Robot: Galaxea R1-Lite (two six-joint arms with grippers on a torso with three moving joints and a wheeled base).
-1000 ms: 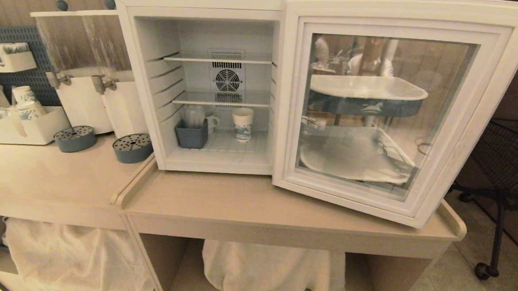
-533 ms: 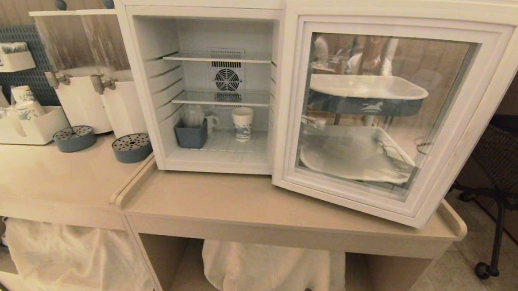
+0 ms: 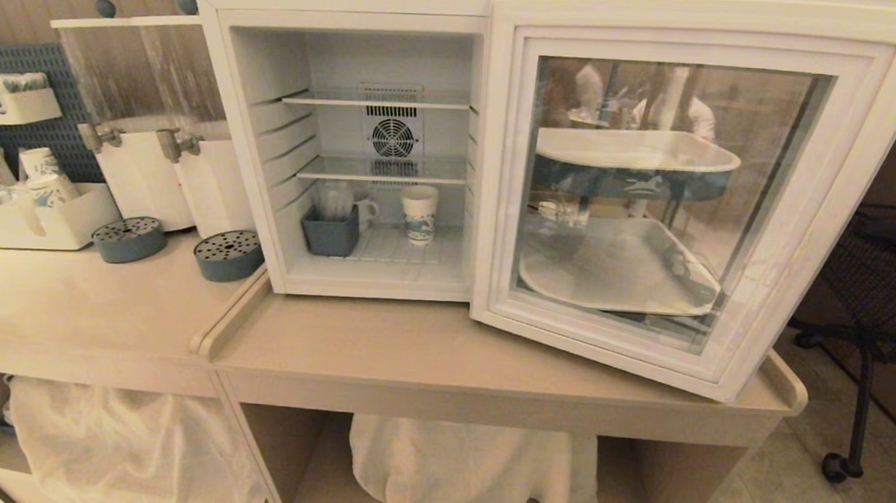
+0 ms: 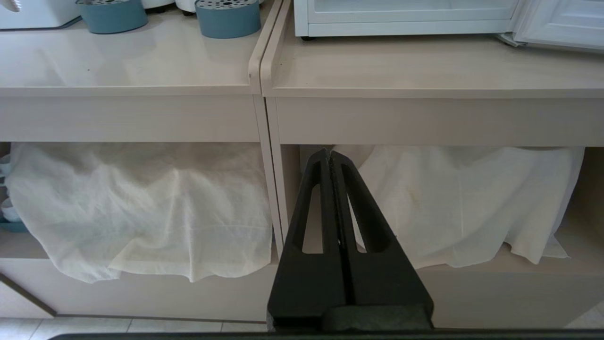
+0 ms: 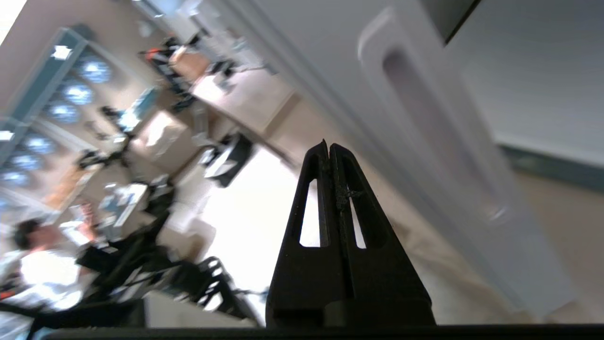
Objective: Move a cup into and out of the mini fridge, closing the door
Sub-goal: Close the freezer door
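Note:
The mini fridge (image 3: 353, 7) stands open on the counter. The cup (image 3: 419, 213), white with a blue pattern, stands upright on its bottom shelf, right of centre. The door (image 3: 698, 23) hangs wide open to the right, its glass full of reflections. Neither arm shows in the head view. My right gripper (image 5: 329, 145) is shut and empty, close beside the door's white panel with its recessed grip (image 5: 424, 127). My left gripper (image 4: 329, 153) is shut and empty, parked low, facing the shelves under the counter; the fridge's base (image 4: 406, 28) shows above it.
A blue-grey holder (image 3: 331, 234) and a white mug (image 3: 367, 210) sit left of the cup. Two round blue drip trays (image 3: 130, 239) and drink dispensers (image 3: 156, 113) stand to the fridge's left. A black wire cart (image 3: 883, 282) is on the right. A person (image 5: 37, 264) sits across the room.
The door's free edge has shifted slightly toward me, and the reflections in its glass have changed. The cup and everything else have stayed put.

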